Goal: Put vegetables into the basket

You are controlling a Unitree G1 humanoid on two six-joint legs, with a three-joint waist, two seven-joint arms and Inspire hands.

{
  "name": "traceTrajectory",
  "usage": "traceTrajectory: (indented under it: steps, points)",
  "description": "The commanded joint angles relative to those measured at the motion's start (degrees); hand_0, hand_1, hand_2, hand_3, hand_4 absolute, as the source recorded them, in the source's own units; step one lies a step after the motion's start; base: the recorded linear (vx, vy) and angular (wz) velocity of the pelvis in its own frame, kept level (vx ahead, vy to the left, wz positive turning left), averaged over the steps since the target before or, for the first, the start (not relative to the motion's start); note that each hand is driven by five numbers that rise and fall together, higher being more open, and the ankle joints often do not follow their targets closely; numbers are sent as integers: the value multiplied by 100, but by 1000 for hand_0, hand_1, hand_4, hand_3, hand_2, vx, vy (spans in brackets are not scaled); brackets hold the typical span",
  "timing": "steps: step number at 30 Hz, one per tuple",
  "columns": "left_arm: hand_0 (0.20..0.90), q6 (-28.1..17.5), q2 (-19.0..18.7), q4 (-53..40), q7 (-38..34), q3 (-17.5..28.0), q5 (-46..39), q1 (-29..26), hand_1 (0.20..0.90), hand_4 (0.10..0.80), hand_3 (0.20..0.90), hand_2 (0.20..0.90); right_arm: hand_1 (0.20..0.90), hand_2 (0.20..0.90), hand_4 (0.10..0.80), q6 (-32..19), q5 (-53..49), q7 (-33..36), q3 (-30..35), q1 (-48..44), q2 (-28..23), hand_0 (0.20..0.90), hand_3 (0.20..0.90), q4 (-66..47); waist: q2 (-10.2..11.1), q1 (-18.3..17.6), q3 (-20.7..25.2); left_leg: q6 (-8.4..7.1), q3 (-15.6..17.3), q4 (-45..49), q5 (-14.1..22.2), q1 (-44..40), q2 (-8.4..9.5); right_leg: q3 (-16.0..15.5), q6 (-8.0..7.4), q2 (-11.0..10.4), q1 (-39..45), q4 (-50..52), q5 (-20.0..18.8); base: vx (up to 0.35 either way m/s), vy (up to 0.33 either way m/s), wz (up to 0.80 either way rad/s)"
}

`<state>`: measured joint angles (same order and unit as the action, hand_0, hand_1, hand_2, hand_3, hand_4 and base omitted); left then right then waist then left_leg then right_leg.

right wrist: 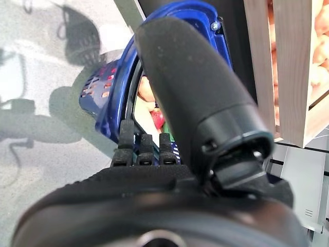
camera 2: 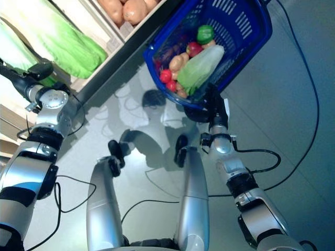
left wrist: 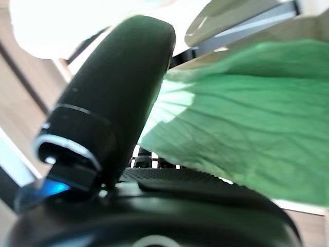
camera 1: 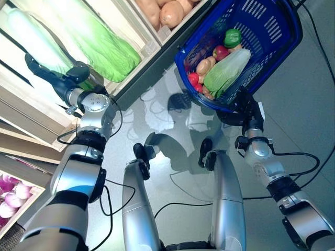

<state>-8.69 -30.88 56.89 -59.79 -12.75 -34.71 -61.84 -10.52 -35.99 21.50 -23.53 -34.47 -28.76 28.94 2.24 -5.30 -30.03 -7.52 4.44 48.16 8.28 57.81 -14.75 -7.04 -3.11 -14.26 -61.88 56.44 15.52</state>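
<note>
The blue plastic basket (camera 1: 275, 21) stands on the grey floor beside the stand. In it lie a pale green cabbage (camera 1: 227, 70), a green pepper (camera 1: 232, 37), a red round vegetable (camera 1: 221, 52), a tan potato (camera 1: 203, 66) and small red pieces. My right hand (camera 1: 245, 107) is open with straight fingers at the basket's near rim; its wrist view shows the thumb (right wrist: 190, 92) against the blue wall (right wrist: 115, 87). My left hand (camera 1: 49, 76) reaches into the wooden stand, open, right beside a large green cabbage (camera 1: 99, 42). Its thumb (left wrist: 113, 92) is straight next to the leaf (left wrist: 247, 118).
The wooden stand (camera 1: 131, 31) with slatted crates runs along the left and top, its dark base (camera 1: 152, 68) meeting the floor close to the basket. A crate corner (right wrist: 285, 67) shows behind the basket. Grey floor (camera 1: 303, 120) lies to the right.
</note>
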Motion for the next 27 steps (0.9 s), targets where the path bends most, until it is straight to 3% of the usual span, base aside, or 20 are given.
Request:
traceTrajectory:
  steps: [1, 11, 14, 15, 16, 27]
  points:
    - [900, -15, -309, 99, -131, -101, 105, -426, 900, 800, 900, 900, 900, 900, 800, -371, -86, 204, -43, -138, 41, 900, 900, -269, 106, 15, 23, 194, 28, 459, 642, 95, 144, 91, -152, -183, 65, -173, -224, 0, 0, 0]
    - [900, 729, -514, 426, 240, -294, 158, -631, 900, 800, 900, 900, 900, 900, 800, -429, -364, 196, 49, -288, -136, 900, 900, -256, 179, 39, 23, 226, -18, 468, 574, 476, 161, 12, -147, -206, -289, -113, -278, -7, 3, -3]
    - [900, 703, -558, 453, 372, -332, 115, -624, 900, 800, 900, 900, 900, 900, 800, -486, -423, 154, 47, -267, -157, 900, 900, -276, 200, 39, 23, 226, -19, 477, 559, 496, 154, -7, -144, -202, -308, -88, -275, -15, -1, -9]
    - [667, 686, -559, 456, 388, -332, 110, -619, 667, 645, 667, 667, 900, 900, 800, -494, -419, 159, 43, -260, -155, 900, 900, -282, 201, 39, 23, 226, -17, 478, 558, 493, 152, -8, -143, -202, -304, -87, -275, -10, -4, -5]
    - [300, 635, -564, 441, 438, -338, 158, -620, 300, 400, 300, 300, 900, 900, 800, -515, -419, 160, 41, -249, -160, 900, 900, -291, 199, 38, 23, 227, -9, 482, 560, 474, 142, -14, -143, -204, -283, -84, -270, 0, 0, 0]
    - [300, 260, -723, 144, 615, -99, 163, -195, 300, 400, 300, 300, 900, 900, 800, -691, -278, 114, 154, 21, -87, 900, 900, -475, 75, 32, 23, 123, 134, 211, 544, -372, 69, 30, -149, -159, 529, -321, -183, 3, -2, 2]
